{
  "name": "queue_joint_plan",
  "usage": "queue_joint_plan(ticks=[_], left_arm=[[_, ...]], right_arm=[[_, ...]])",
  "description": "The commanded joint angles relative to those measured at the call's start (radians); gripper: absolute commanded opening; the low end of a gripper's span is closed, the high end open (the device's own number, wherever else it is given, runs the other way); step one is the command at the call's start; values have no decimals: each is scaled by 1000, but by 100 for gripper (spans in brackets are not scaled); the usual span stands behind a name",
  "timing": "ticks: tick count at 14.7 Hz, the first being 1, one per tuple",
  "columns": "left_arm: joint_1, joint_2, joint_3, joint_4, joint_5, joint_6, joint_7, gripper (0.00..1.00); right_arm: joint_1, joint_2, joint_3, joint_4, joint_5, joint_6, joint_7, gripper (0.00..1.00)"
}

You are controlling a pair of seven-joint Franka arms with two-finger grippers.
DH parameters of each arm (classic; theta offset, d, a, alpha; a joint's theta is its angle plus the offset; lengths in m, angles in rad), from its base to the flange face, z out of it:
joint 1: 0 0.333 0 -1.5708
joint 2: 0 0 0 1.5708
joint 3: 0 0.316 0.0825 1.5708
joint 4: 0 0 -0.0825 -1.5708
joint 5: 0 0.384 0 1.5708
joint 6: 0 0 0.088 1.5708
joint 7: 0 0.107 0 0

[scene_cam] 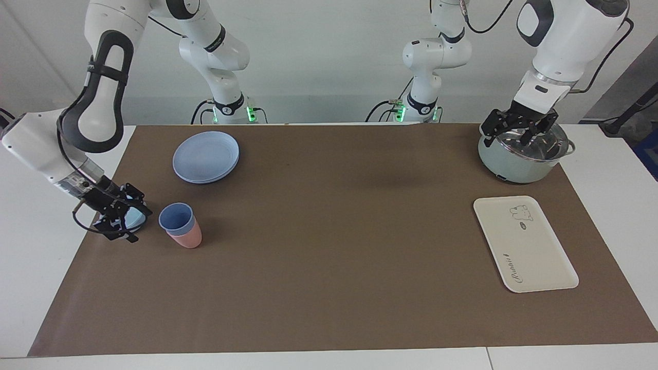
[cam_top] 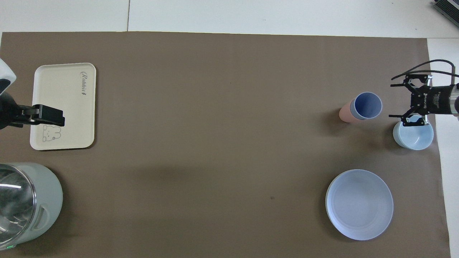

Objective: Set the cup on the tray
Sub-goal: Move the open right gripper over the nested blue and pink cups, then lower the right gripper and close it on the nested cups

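Right gripper [scene_cam: 119,218] is hanging open by the bowl [cam_top: 413,135], reaching for the cup [scene_cam: 176,218] nested in a pink one, well apart from the tray [scene_cam: 524,242]; next it's probably needing to straddle the rim; left gripper [scene_cam: 519,129] is waiting open over the tray.

The cup [scene_cam: 176,218], a small periwinkle-blue tumbler without a handle, is seen nested inside a salmon-pink tumbler [scene_cam: 187,237] of like size, with only its rim and upper wall showing. The nested pair is upright and rests on the desk [scene_cam: 329,246] toward the right arm's end. The tray [scene_cam: 524,243], flat, cream-white and rectangular with rounded corners, a bear drawing and dark script lettering, is laid flat toward the left arm's end, well apart from the cup.
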Motion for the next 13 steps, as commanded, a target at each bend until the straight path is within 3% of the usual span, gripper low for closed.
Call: queue_joint_plan(ticks=[1, 6, 13], left_arm=[[5, -31, -3, -33, 11, 4, -10, 100], [5, -31, -3, -33, 11, 4, -8, 100], [5, -31, -3, -41, 11, 9, -17, 100]], right_arm=[[-47, 131, 7, 125, 39, -92, -95, 100], [-60, 251, 12, 264, 40, -242, -97, 100], [-60, 291, 16, 263, 43, -429, -97, 100]])
